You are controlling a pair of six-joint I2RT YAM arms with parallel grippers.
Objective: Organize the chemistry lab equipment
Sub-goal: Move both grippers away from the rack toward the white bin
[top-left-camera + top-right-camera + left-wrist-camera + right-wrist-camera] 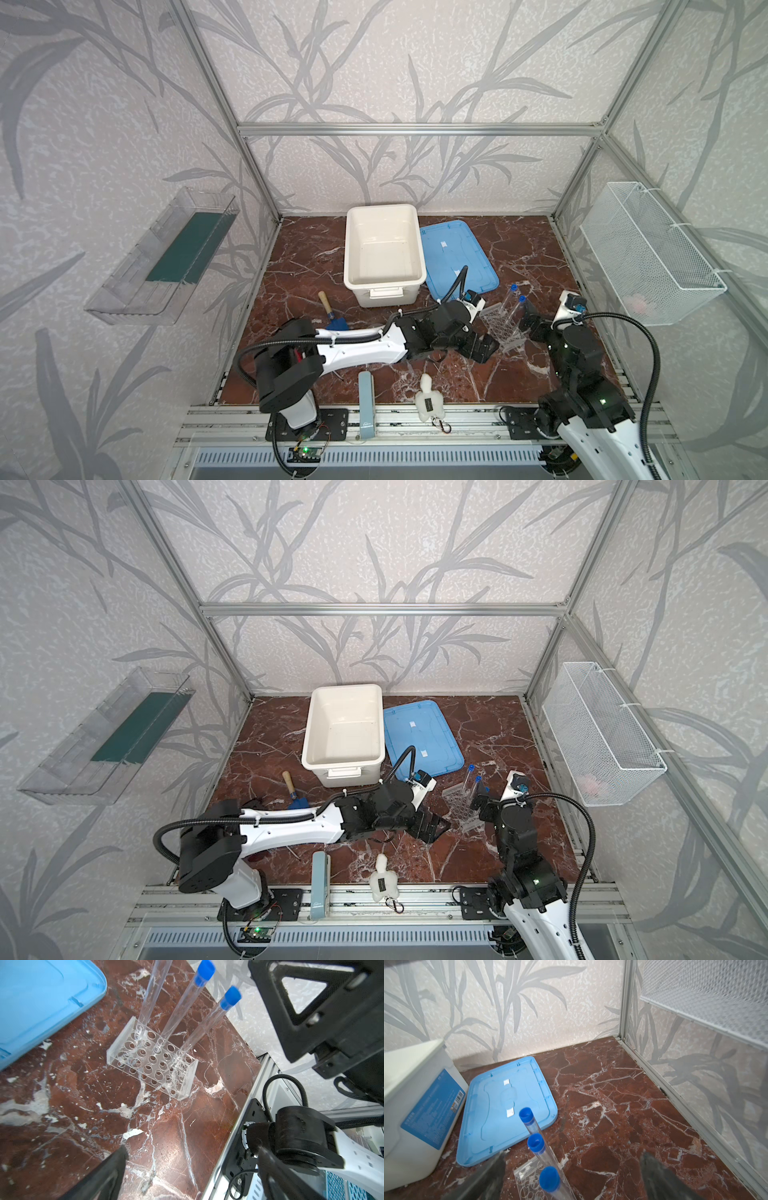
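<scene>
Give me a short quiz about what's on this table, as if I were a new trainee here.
1. How many long clear blue-capped tubes stand in the clear perforated rack?
2. True or false: the flat blue plastic lid is closed on the white plastic bin.
3. The right arm's fingers are: A) shut on a tube; B) spread open, holding nothing; C) out of view.
Key: 1. three; 2. false, it lies beside the bin; 3. B.
</scene>
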